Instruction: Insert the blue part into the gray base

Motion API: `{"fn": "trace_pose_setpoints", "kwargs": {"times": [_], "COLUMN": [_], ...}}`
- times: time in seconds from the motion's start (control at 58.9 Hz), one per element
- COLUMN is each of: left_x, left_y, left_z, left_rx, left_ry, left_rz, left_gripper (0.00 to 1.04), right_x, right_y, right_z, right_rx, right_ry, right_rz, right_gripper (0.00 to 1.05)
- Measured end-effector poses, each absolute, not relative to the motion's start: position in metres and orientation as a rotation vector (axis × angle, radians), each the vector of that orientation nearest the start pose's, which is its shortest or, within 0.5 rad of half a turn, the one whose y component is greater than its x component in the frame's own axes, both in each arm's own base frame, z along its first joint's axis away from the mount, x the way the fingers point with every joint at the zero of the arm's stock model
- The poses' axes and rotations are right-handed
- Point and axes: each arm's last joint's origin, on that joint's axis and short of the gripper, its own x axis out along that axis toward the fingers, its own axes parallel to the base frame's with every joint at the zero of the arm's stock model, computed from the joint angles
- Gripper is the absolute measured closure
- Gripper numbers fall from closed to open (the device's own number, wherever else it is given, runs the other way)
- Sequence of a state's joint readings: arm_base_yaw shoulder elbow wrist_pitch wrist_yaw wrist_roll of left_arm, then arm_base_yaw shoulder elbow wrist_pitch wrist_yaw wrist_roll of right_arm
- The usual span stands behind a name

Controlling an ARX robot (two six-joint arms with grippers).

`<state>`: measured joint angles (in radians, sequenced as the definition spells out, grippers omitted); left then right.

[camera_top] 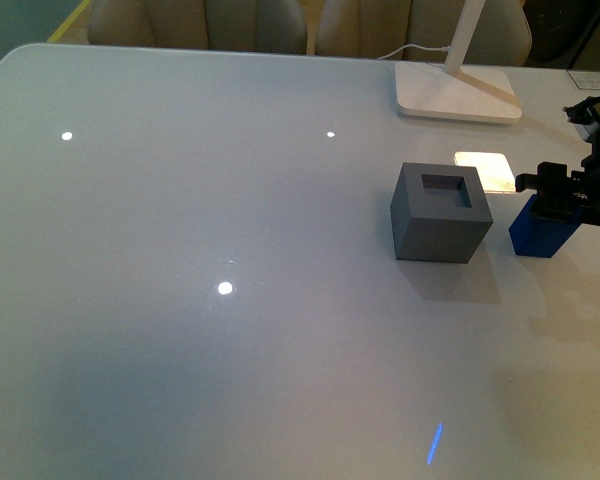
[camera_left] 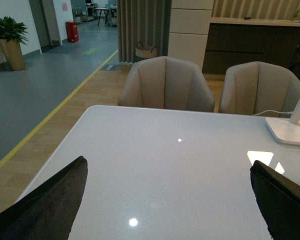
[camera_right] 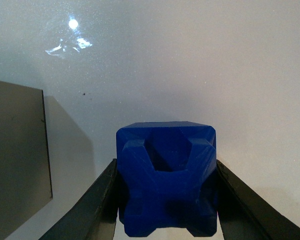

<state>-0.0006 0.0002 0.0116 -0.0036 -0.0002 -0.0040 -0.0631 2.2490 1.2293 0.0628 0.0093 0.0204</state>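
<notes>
The gray base is a matte cube with a square hole in its top, standing on the white table right of centre. Just to its right sits the blue part, held by my right gripper, which is shut on it. In the right wrist view the blue part fills the space between the two black fingers, and a flat side of the gray base shows beside it. My left gripper is open above bare tabletop, with nothing between its fingers.
A white lamp foot with its slanted arm and cable stands at the table's far right, behind the base. A bright reflection patch lies on the table there. Two beige chairs stand beyond the far table edge.
</notes>
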Motion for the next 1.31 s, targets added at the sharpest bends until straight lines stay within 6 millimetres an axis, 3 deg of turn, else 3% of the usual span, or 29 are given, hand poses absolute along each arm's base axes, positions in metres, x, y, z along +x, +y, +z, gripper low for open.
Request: {"fn": "trace_pose_setpoints", "kwargs": {"times": [0.221,0.34,0.442,0.679,0.832,1.308], "left_x": [0.097,0.097,0.097,0.097,0.097,0.097], "left_y": [0.000,0.000,0.000,0.000,0.000,0.000], "left_z": [0.167,0.167,0.167,0.167,0.167,0.167], "left_rx": [-0.004,-0.004,-0.004,-0.004,-0.004,-0.004], "left_ry": [-0.008,-0.008,-0.008,-0.008,-0.008,-0.008], "left_rz": [-0.001,0.000,-0.001,-0.001,0.000,-0.001], "left_gripper": [0.07,0.07,0.07,0.07,0.07,0.07], "right_x": [0.402,0.393,0.389,0.387,0.401,0.413], "right_y": [-0.021,-0.007,0.009,0.046,0.068,0.084], "right_z": [0.107,0.142,0.155,0.151,0.144,0.123], "right_rx": [0.080,0.098,0.111,0.121,0.135,0.130], "right_ry": [0.863,0.801,0.780,0.804,0.826,0.870], "right_rz": [-0.049,-0.019,0.007,0.059,0.061,0.060], "right_gripper": [0.60,0.60,0.60,0.60,0.60,0.60]}}
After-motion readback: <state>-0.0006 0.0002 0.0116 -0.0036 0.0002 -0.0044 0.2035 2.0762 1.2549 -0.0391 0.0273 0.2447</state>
